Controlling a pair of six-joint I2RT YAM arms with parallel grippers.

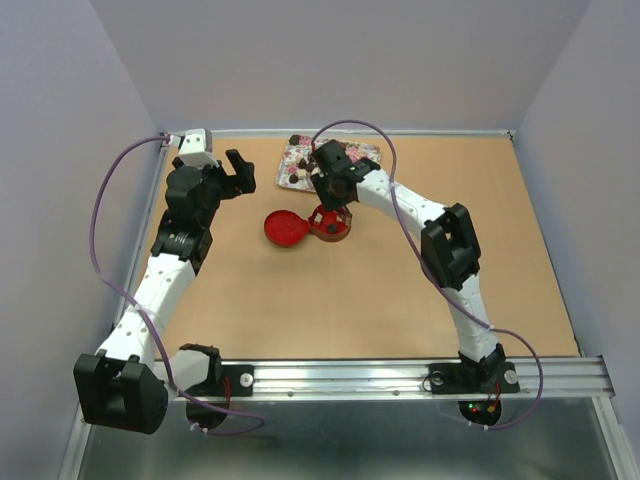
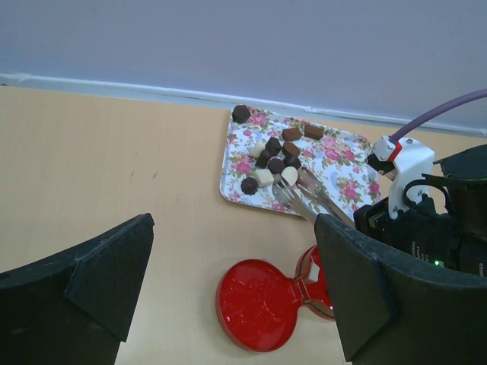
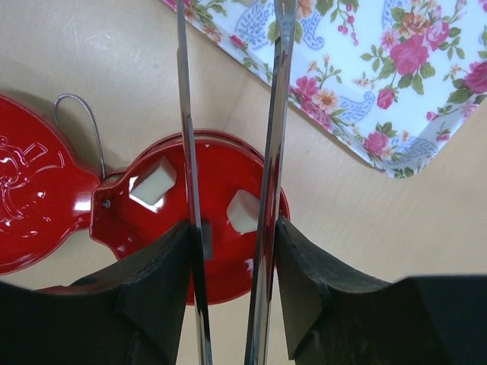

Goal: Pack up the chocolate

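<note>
Tracking the chocolate (image 2: 275,156): mostly heaped on the flowered tray (image 2: 342,171) just behind the red tin (image 3: 221,163), two cream pieces already inside the tin. Probably light, hard, slick; best pinched across the flat sides, gently. Right tool (image 3: 232,255) clamped on the metal tongs (image 3: 277,114), tips past the tin, over the tray. Left tool (image 2: 232,258) spread wide, holding nothing, left of the tin. Open tabletop (image 1: 400,300) around the tin; mind the tray's lip and the lid (image 2: 255,304).
</note>
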